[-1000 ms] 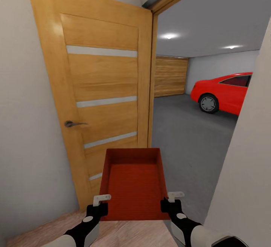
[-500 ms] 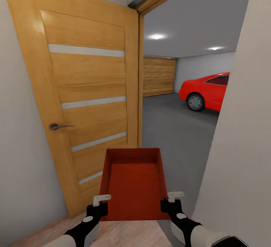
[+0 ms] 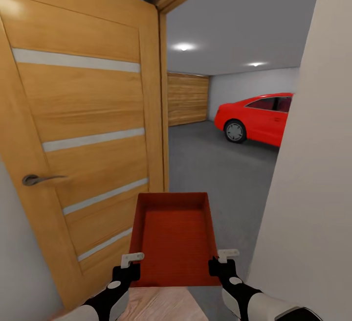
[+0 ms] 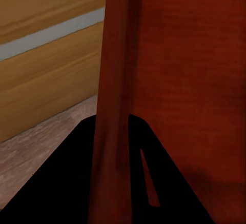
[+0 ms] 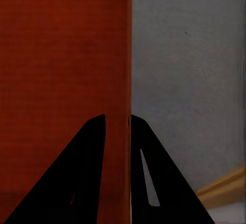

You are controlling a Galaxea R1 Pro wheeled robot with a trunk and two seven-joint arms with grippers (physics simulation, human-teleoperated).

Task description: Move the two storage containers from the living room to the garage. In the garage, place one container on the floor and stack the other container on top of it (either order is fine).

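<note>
One bin (image 3: pixel 173 238) is hanging between two claws, its long axis pointing ahead past the open door (image 3: pixel 83 130) toward the garage (image 3: pixel 220 164). Left claw (image 3: pixel 130 262) is pinching the bin's left wall, right claw (image 3: pixel 222 258) its right wall. One red car (image 3: pixel 254 118) is sitting beyond the door.

Materials at the doorway
Matt orange-red container (image 3: pixel 173 242) with ribbed base; glossy grained wooden door (image 3: pixel 83 130); dull grey concrete floor (image 3: pixel 215 164).
</note>
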